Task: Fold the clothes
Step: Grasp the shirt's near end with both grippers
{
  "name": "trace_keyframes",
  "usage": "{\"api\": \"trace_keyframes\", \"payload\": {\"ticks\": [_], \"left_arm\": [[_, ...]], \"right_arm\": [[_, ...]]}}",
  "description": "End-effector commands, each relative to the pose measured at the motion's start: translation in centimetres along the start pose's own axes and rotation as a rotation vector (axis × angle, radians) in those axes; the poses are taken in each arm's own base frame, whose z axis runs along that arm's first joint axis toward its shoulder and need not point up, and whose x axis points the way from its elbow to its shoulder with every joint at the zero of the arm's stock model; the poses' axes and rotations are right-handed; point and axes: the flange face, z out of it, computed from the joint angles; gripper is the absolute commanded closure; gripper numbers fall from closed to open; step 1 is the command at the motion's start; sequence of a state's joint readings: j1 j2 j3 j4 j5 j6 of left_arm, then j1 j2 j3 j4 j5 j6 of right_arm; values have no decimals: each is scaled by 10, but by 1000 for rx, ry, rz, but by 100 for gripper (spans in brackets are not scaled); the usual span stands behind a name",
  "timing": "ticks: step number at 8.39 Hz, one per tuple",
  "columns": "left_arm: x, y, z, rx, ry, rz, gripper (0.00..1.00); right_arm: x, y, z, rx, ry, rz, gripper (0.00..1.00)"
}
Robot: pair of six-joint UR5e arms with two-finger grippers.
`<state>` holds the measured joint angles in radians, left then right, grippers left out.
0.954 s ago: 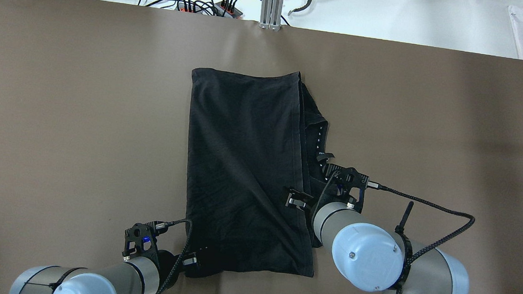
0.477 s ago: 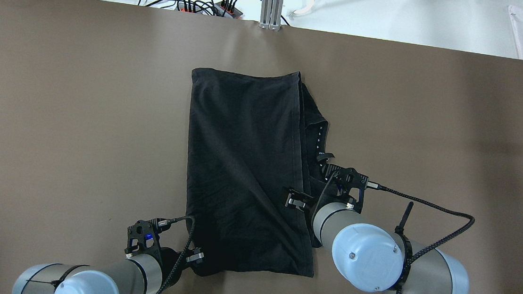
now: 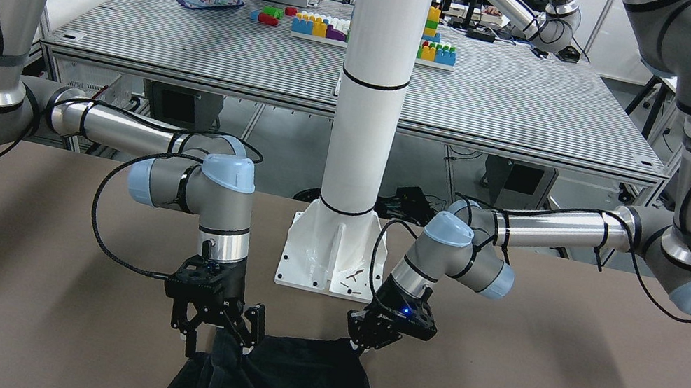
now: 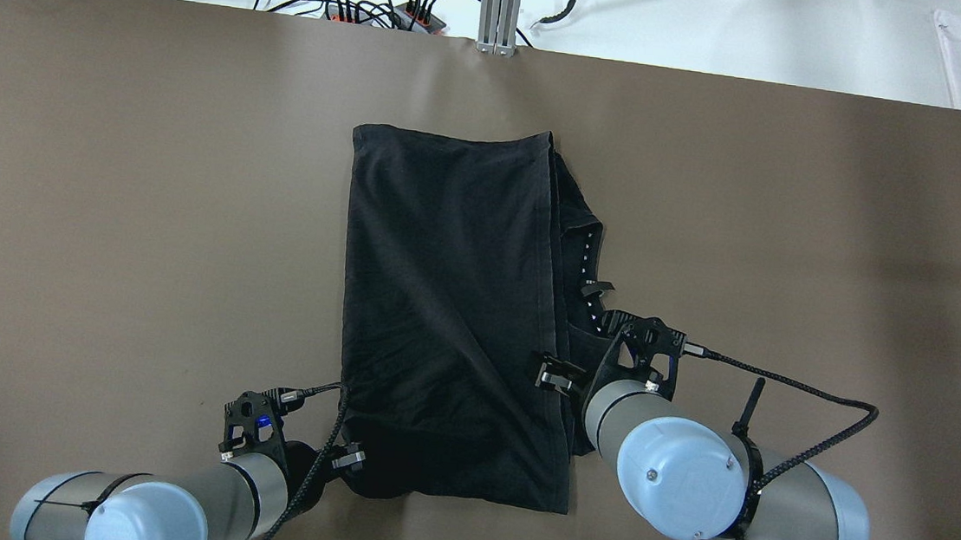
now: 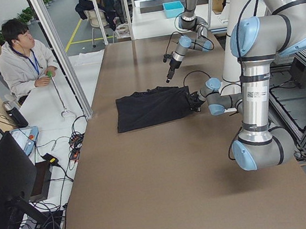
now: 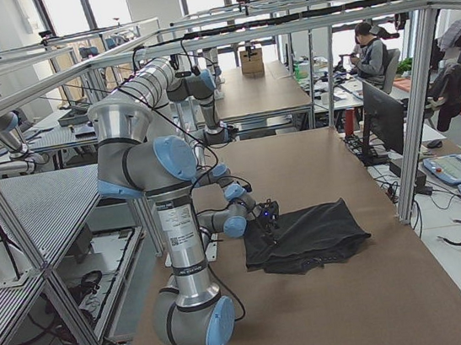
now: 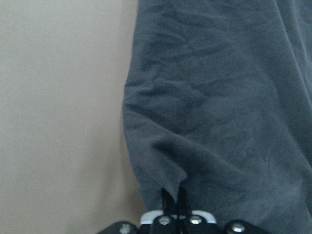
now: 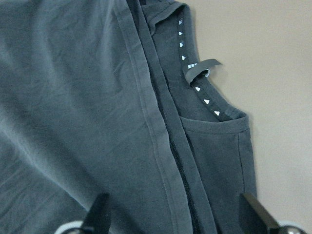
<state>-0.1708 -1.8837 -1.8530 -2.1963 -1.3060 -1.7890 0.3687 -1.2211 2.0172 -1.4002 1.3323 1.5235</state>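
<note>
Garment (image 4: 443, 301) corner pinched, hidden in left tool (image 7: 174, 194)

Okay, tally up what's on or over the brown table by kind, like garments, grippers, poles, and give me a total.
black garment: 1
grippers: 2, the left gripper and the right gripper
white pole: 1
Total: 4

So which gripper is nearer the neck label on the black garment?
Right. The right gripper hangs open over the black garment, just short of its neck label; the left gripper is shut on the opposite near corner, well away.
</note>
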Motion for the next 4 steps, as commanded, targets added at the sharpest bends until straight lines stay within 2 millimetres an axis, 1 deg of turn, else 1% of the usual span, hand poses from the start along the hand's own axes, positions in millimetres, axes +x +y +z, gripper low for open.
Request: {"api": "trace_keyframes", "payload": {"ticks": [1, 2, 3, 4], "left_arm": [[-11, -7, -2, 9, -13, 11, 100], [-11, -6, -2, 7, -14, 12, 100], [-11, -6, -2, 7, -14, 13, 100], [-10, -6, -3, 9, -12, 12, 100]], "right_arm": [[34, 25, 17, -24, 76, 69, 8], [45, 45, 39, -34, 125, 136, 8], [45, 58, 53, -37, 147, 211, 8], [43, 66, 56, -40, 143, 264, 9]]}}
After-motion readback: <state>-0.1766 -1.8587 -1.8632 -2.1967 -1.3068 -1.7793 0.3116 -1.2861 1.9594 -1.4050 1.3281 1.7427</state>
